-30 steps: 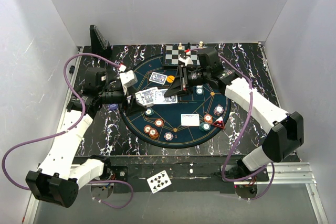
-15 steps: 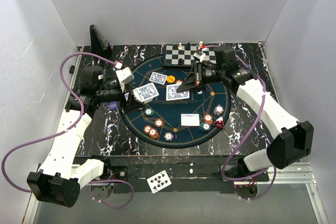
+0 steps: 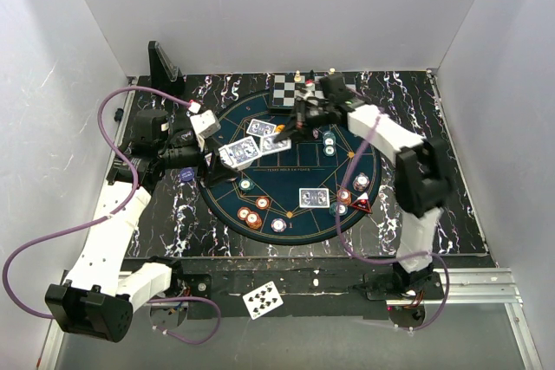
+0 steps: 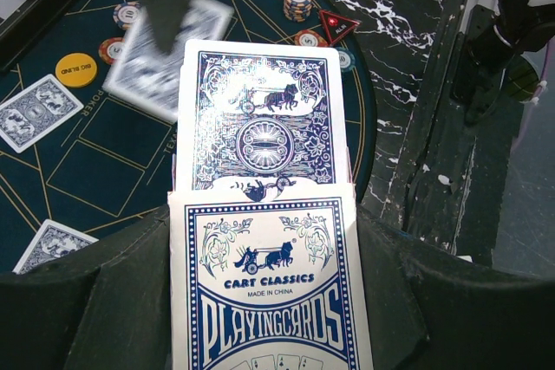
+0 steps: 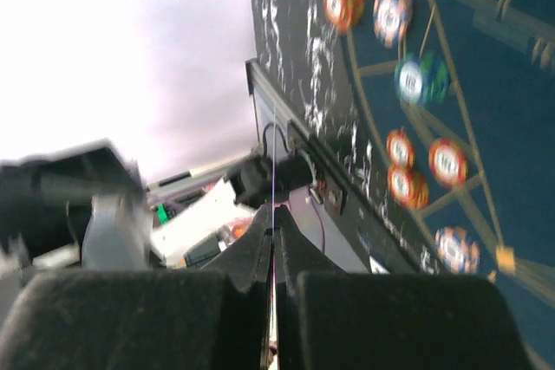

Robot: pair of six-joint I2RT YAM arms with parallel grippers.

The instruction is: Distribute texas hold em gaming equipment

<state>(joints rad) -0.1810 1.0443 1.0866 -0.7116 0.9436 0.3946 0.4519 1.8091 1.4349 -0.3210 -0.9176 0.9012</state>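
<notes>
- My left tool [image 4: 260,301] is squeezed shut on the card box [image 4: 269,288], held over the left side of the round mat [image 3: 295,201]; one card [image 4: 260,114] sticks out and could slide off
- My right tool [image 3: 293,125] is pinched shut on a thin card [image 5: 272,162] edge near the back cards [image 3: 262,128]
- If it drops crooked, it may cover the yellow disc [image 4: 75,69] or bump the chips [image 3: 251,217]

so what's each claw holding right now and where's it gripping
The left claw clamps the card box by its side edges, cards sticking out. The right claw pinches one playing card by its edge.
</notes>
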